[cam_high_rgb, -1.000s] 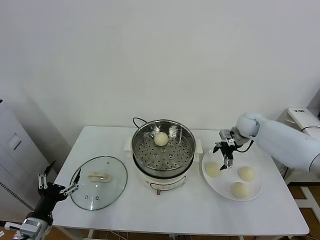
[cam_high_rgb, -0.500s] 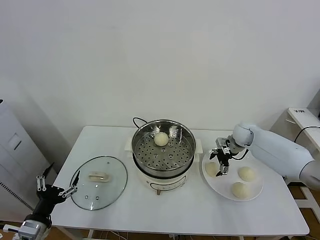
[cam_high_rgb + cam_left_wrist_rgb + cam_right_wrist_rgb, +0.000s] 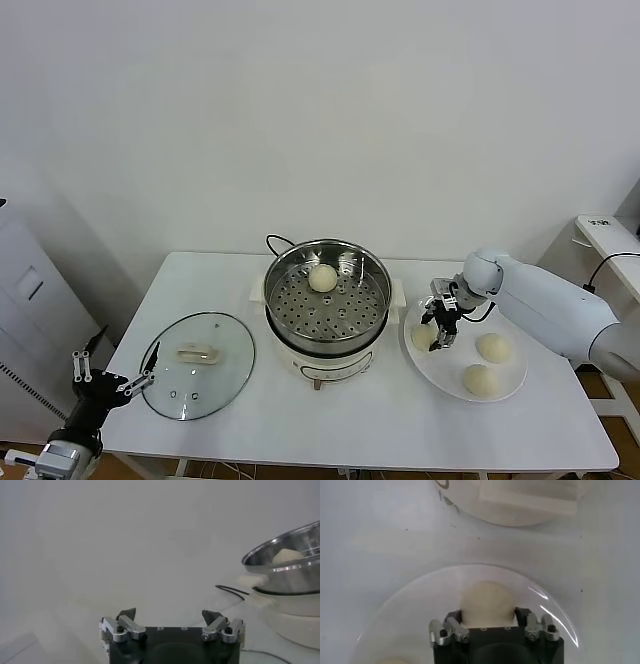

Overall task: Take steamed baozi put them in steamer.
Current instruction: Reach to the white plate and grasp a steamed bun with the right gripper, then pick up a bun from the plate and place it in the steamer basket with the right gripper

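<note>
The steel steamer [image 3: 275, 300] stands mid-table on its white cooker base and holds one baozi [image 3: 321, 278] at the back. Three more baozi lie on the white plate [image 3: 452, 385] to its right. My right gripper [image 3: 438, 335] is down over the nearest-left baozi [image 3: 424, 338], fingers pressed on both its sides; the right wrist view shows that baozi [image 3: 487, 602] between the right gripper's [image 3: 487, 616] fingers. The other two [image 3: 493, 347] [image 3: 480, 379] lie free. My left gripper [image 3: 110, 378] hangs open off the table's front left corner, seen wide apart in its own view [image 3: 170, 615].
A glass lid [image 3: 197, 365] with a white handle lies flat left of the steamer. The cooker's black cord [image 3: 275, 242] loops behind it. A wall runs close behind the table, and a white cabinet [image 3: 603, 235] stands at the far right.
The right gripper has dropped and shifted slightly left onto the left baozi on the plate, and its fingers have closed in against it. The left arm has barely moved.
</note>
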